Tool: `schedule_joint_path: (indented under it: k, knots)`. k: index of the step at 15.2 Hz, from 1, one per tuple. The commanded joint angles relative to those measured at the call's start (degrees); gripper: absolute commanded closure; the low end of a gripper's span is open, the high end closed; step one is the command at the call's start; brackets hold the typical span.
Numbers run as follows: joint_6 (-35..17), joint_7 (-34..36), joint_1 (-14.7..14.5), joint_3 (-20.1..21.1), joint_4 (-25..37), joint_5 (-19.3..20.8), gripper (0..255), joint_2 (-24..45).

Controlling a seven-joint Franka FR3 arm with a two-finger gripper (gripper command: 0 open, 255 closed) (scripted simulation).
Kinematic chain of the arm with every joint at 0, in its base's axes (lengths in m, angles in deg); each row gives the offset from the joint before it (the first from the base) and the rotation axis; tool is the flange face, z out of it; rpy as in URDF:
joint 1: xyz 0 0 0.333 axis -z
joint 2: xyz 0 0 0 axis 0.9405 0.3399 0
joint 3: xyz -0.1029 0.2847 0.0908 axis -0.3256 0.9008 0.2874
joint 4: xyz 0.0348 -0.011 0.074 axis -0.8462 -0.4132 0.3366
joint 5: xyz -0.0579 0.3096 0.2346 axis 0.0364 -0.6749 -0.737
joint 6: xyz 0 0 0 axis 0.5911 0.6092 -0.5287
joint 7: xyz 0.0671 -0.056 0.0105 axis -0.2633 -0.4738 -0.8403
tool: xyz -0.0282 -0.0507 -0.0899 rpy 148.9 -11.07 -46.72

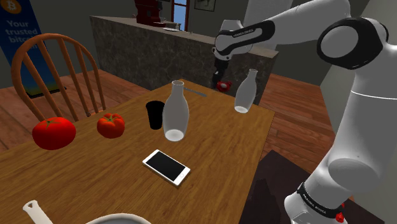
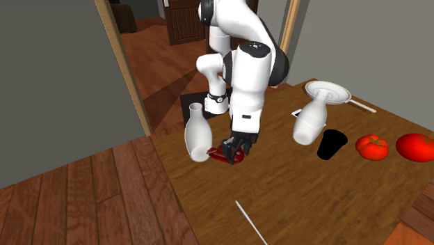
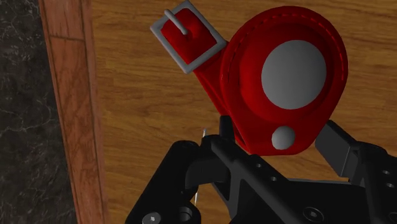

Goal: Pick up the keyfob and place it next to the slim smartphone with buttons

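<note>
Keyfob (image 3: 280,89) near wooden table (image 1: 95,172) edge

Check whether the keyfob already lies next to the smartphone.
No, the red keyfob is at the table's far edge under the gripper, well apart from the smartphone lying near the middle.

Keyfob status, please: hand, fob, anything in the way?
Hand shut on red keyfob, low near table edge. Smartphone across table. White bottle and black cup stand between.

The shoulder view looks down over the table (image 1: 95,172) from beside the arm (image 1: 356,95) at right; the second exterior view faces it across the same table; the wrist view hovers close above it.
</note>
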Motion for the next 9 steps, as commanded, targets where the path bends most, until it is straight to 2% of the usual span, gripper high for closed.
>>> schedule_joint_path:
  k: [1,9]
  knots:
    - [-0.5,2.7,-1.7,0.7,-1.9,0.7,255,-1.3]
    - [-1.2,13.5,-8.1,4.3,-7.2,3.0,255,-5.4]
